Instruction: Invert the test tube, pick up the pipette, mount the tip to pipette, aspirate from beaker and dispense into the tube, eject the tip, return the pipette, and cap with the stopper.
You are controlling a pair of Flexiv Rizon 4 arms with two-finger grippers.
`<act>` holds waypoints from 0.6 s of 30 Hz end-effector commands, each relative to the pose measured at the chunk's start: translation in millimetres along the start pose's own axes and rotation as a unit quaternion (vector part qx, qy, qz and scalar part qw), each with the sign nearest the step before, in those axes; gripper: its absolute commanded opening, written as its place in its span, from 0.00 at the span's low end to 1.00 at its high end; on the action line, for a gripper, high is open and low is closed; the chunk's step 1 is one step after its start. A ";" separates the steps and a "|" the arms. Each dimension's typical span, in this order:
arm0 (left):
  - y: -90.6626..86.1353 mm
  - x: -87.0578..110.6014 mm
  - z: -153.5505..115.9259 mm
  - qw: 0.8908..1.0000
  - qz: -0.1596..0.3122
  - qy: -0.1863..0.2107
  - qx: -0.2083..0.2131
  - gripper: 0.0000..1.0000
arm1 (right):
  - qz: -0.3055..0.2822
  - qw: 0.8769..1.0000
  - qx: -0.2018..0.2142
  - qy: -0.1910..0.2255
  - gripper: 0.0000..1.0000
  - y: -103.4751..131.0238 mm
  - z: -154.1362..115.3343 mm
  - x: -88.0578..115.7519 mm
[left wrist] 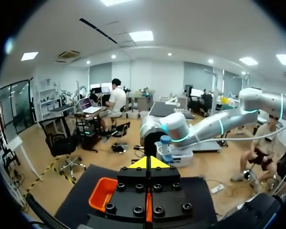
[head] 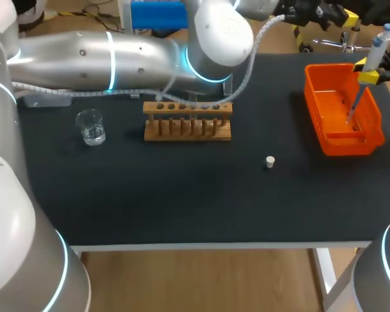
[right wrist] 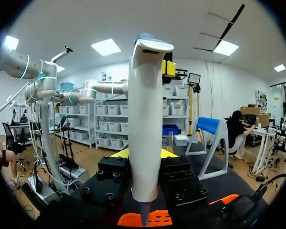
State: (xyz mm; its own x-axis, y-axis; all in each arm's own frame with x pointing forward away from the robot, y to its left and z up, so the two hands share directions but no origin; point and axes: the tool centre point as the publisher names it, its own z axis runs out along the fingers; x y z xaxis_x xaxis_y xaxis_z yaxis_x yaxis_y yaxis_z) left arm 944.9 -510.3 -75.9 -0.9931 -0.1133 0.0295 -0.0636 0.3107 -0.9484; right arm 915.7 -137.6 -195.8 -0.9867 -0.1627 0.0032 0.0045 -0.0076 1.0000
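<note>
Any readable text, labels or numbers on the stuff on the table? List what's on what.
None readable.
pipette: plain white body, no print showing.
beaker: any markings are too small to read.
rack, orange bin, stopper: no text visible.

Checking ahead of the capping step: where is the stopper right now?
In the head view the stopper sits on the table, right of centre, between the wooden rack and the orange bin, nearer the front edge.
</note>
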 end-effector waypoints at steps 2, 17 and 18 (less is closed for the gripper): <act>0.9 -0.1 12.7 1.000 -0.014 0.010 0.019 0.00 | 0.000 1.000 0.000 0.003 0.00 -0.1 -2.1 -1.2; -7.5 16.5 34.2 0.999 0.020 0.019 0.033 0.00 | 0.000 1.000 0.000 0.003 0.00 -0.1 -2.1 -1.2; -6.8 17.0 35.5 0.999 0.028 0.020 0.037 0.00 | 0.000 1.000 0.000 0.003 0.00 -0.1 -2.1 -1.2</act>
State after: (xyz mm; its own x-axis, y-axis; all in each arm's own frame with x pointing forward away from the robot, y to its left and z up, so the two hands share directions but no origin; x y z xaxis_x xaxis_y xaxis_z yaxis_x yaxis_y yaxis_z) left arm 931.8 -539.9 -74.5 -0.9982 -0.0592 -0.0027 -0.0138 0.2760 -0.9611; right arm 915.7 -137.6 -195.8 -0.9867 -0.1628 0.0032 0.0045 -0.0076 1.0000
